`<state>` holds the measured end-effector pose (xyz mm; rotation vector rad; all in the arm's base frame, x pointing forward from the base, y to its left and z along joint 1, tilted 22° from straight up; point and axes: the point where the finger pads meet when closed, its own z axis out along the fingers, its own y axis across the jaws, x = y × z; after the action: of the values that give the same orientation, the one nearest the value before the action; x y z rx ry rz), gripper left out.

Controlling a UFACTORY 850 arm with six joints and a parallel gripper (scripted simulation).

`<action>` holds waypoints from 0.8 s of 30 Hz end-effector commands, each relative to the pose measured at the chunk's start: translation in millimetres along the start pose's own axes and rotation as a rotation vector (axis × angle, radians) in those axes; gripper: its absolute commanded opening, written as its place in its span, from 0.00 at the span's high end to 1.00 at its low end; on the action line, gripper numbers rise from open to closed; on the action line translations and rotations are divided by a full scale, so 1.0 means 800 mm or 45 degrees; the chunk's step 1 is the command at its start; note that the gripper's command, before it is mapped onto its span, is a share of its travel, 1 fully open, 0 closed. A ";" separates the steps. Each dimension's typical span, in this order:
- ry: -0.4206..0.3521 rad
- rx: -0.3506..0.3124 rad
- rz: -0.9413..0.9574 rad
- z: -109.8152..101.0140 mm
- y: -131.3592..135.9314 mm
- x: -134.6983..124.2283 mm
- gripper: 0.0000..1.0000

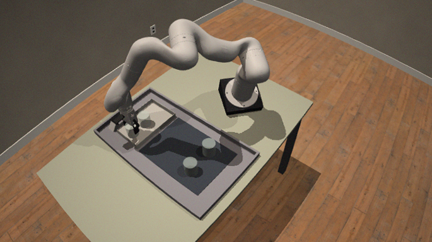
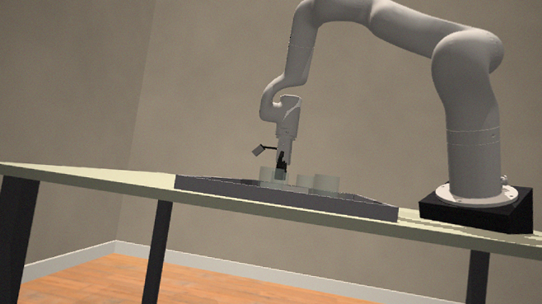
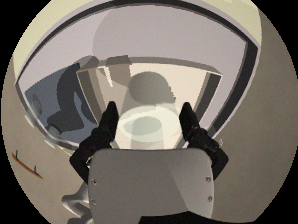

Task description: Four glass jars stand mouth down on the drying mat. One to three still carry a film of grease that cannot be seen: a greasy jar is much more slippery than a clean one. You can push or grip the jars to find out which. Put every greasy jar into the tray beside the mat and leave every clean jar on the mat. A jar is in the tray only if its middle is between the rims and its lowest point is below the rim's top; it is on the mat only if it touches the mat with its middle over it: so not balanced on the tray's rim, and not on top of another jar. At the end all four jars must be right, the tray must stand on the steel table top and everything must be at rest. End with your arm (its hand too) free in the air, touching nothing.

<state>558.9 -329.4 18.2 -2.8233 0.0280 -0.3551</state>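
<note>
Gripper point(image 1: 131, 129) point(image 2: 280, 174) point(image 3: 149, 109): fingers spread wide, one on each side of the first tray jar, pointing down; not clamped. Finger-to-glass contact: cannot tell.
First tray jar point(image 1: 129, 130) point(image 3: 149, 123): inside the tray, upright, between the open fingers, partly hidden by them in the top view.
Second tray jar point(image 1: 143, 117) point(image 2: 305, 181): also in the tray, upright, at about 2 o'clock from the first in the top view, near it.
Upper mat jar point(image 1: 209, 147) point(image 2: 326, 184) point(image 3: 54, 130): upright on the mat.
Lower mat jar point(image 1: 190, 167) point(image 2: 267, 175) point(image 3: 36, 107): upright on the mat, at about 7 o'clock from the upper one in the top view, apart from it.
Tray point(image 1: 156, 130) point(image 3: 150, 61): beige, rimmed, on the steel table top point(image 1: 171, 180) point(image 2: 282, 197) point(image 3: 170, 30), just beside the mat.
Drying mat point(image 1: 197, 185) point(image 3: 45, 95): dark blue-grey, at 4 o'clock from the tray in the top view; arm shadow across it.
Count: two jars in tray, two on mat. Grease not visible.
Arm base point(image 1: 223, 100) point(image 2: 437, 211): black block at 1 o'clock from the mat, top view.
</note>
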 end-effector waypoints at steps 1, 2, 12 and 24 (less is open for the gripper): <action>0.002 -0.001 0.000 -0.001 0.001 0.001 0.00; 0.002 -0.001 0.000 -0.001 0.001 0.001 0.00; 0.002 -0.001 0.000 -0.035 0.001 0.001 0.00; 0.002 -0.001 0.000 -0.084 0.001 0.001 0.00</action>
<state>545.1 -345.4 69.9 -2.8233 0.0281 -0.3553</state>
